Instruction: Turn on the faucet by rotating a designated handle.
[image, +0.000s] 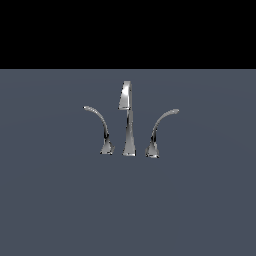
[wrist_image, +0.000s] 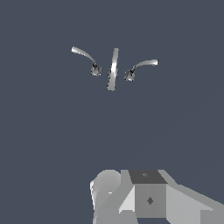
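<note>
The chrome faucet stands as three pieces on a flat grey surface. Its tall tapered spout (image: 128, 120) is in the middle. The handle (image: 159, 131) stands to the exterior view's right of the spout, with a flared base and a thin arm arching toward that side. A mirror-image lever (image: 100, 125) bends the other way. The wrist view looks down on the spout (wrist_image: 113, 69), the handle (wrist_image: 142, 65) and the other lever (wrist_image: 85, 56) from a distance. Only grey blocky parts of my gripper (wrist_image: 131, 192) show, far from the faucet, and the jaws cannot be made out. The exterior view shows no gripper.
The grey surface (image: 128, 210) spreads all around the faucet. A black band (image: 128, 30) fills the upper part of the exterior view behind it.
</note>
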